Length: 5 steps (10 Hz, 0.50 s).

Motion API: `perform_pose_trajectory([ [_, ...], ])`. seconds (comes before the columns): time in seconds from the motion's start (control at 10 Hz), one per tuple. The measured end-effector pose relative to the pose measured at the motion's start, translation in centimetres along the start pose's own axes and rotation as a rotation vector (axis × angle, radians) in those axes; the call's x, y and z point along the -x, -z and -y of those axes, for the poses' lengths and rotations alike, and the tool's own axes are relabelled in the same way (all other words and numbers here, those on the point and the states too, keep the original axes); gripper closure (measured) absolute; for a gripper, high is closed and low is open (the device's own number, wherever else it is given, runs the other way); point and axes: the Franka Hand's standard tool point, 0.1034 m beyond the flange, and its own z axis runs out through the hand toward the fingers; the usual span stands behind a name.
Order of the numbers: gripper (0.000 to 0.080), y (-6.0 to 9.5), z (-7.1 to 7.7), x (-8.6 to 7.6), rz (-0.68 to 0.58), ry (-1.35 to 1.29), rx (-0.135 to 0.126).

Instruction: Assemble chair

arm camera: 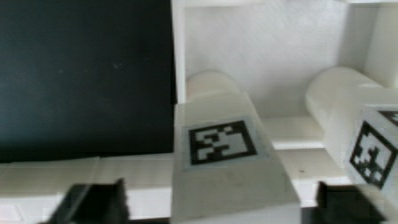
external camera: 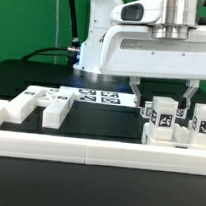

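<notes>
My gripper (external camera: pixel 162 99) hangs with its fingers (arm camera: pixel 89 203) spread wide. The tagged chair part (arm camera: pixel 222 140) sits straight below and between them, at the exterior view's right, by the near border wall (external camera: pixel 87 150). A second part (arm camera: pixel 361 130) stands just beside it, so I judge a plain descent brackets only the first.

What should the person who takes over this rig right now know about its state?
Gripper: open, lowered astride a tagged chair part, with one finger on each side and not closed on it.
Parts: that part sits among other tagged pieces at the exterior view's right, behind the border wall. Loose white pieces lie at the exterior view's left, and the marker board lies between the two groups.
Done: no assembled chair is visible.
Left: close on the part, lift it, then probably all the joining.
</notes>
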Motion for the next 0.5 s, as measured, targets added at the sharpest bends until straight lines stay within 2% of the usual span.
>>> perform_pose_trajectory([
  [0.1, 0.0421, 0.0, 0.0, 0.0, 0.0, -0.002, 0.0],
  [0.2, 0.051, 0.0, 0.0, 0.0, 0.0, -0.014, 0.0],
  [0.5, 0.051, -0.01, 0.05, 0.01, 0.0, -0.144, -0.003],
])
